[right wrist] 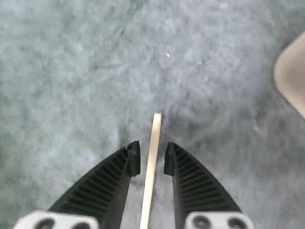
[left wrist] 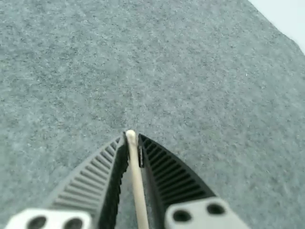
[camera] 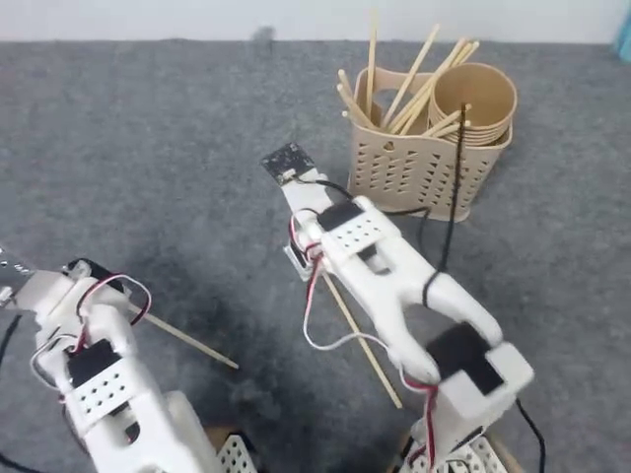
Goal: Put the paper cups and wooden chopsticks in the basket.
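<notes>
Looking down the left wrist camera, I see the left claw (left wrist: 132, 139) pinched tight on a thin pale wooden chopstick (left wrist: 137, 186), which runs up the centre of the frame between the ribbed black jaws to their tips. In the overhead picture that stick pokes out from the lower-left arm, slanting toward bottom centre just over the grey felt-like table cover (camera: 148, 148).

On the right wrist camera the right claw (right wrist: 151, 148) stands narrowly parted, with a second flat wooden chopstick (right wrist: 151, 157) lying between the jaws and a slim gap on each side. Its end reaches just past the tips. Overhead, this stick lies on the cover under the centre arm, angled toward the lower right.

At the upper right sits the beige perforated plastic basket (camera: 409, 168), well apart from both sticks. A stack of tan paper cups (camera: 473, 94) fills its right compartment and a bundle of upright wooden chopsticks (camera: 409, 84) its left.
</notes>
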